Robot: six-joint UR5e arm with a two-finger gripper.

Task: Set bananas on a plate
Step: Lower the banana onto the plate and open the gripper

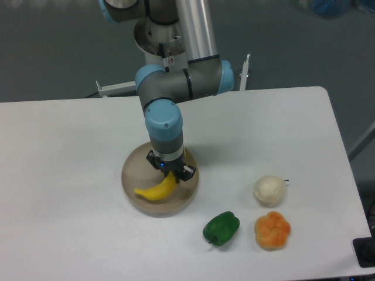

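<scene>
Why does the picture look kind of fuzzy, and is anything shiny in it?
In the fixed camera view, everything is slightly soft and grainy, edges included; the smooth green pepper shows small bright highlights; the silver arm tube gleams; shadows under the small curved yellow banana and round beige plate are faint.

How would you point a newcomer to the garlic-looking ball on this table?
Start at the round tan plate under the gripper, then look right across the white table. The whitish ball sits directly above the orange fruit, right of the green pepper; it is the only pale one.
</scene>
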